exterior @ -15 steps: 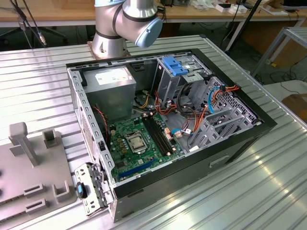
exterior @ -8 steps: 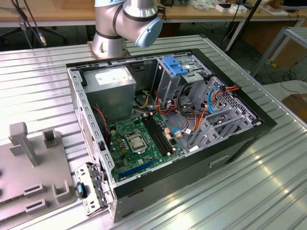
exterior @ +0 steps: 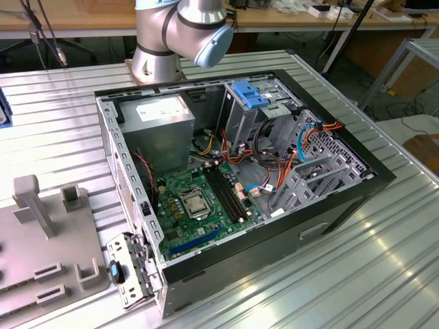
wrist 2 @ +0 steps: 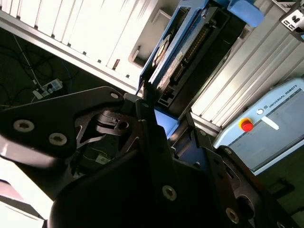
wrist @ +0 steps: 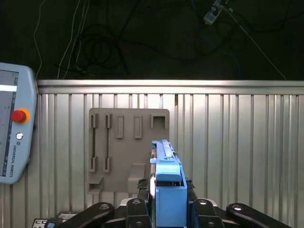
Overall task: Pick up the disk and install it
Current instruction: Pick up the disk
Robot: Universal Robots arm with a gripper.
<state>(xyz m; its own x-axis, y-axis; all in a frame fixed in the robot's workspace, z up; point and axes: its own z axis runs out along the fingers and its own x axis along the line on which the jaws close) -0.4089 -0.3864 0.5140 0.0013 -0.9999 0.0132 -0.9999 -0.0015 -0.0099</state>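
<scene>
Ribbed metal table (wrist: 237,142) carries a grey fixture plate (wrist: 123,142), and over it the gripper (wrist: 166,202) pinches the blue-railed disk (wrist: 168,178) between its fingers

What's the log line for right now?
claw: shut on disk | disk: held off grey plate | case: open, disk not installed

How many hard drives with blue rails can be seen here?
1. The disk stands on edge between the fingers, seen in both wrist views. More may be hidden inside the drive cage of the open computer case.
</scene>
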